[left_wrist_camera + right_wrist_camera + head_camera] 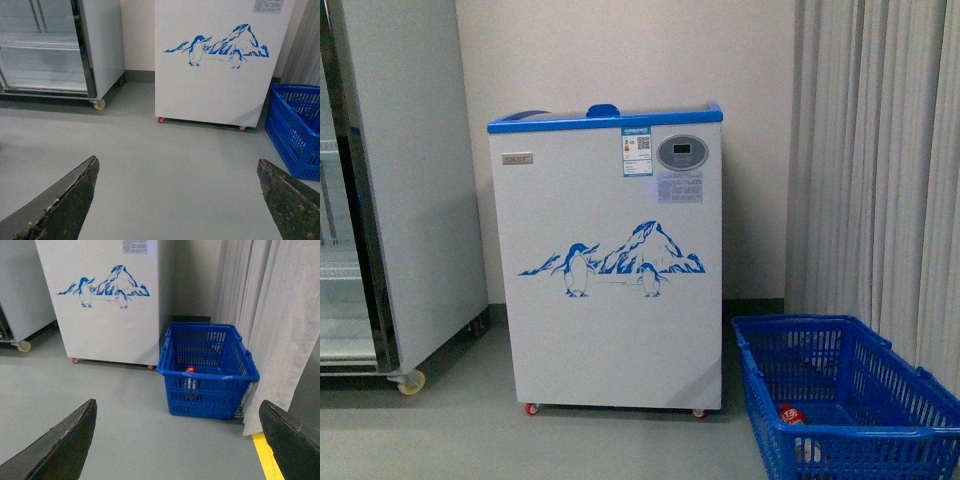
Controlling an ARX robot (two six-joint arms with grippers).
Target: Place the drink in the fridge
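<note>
**Drink lies in the basket, both claws empty**

The drink [792, 413] is in the blue basket [860, 433], at the lower right of the front view. Only its red cap and a small part of the bottle show through the mesh. The right wrist view shows the drink [189, 371] close behind one short wall of the basket [210, 376]. The fridge [610, 300] stands in the middle of the front view, just beside the basket. I cannot tell if its lid, under the blue handle [603, 110], is slid open.

The left gripper [176, 162] and the right gripper [177, 403] are both spread wide, with nothing between the fingers.

I judge that the step in hand is to reach for the bottle, and the right arm is the better choice because the basket is on its side. The claw should come down from above, clear of the rim. It should take the body of the bottle under the cap, not the cap itself. There seems to be little room beside that wall, so the fingers should go in parallel to it. The smooth round plastic may roll, so the claw should close slowly.
</note>
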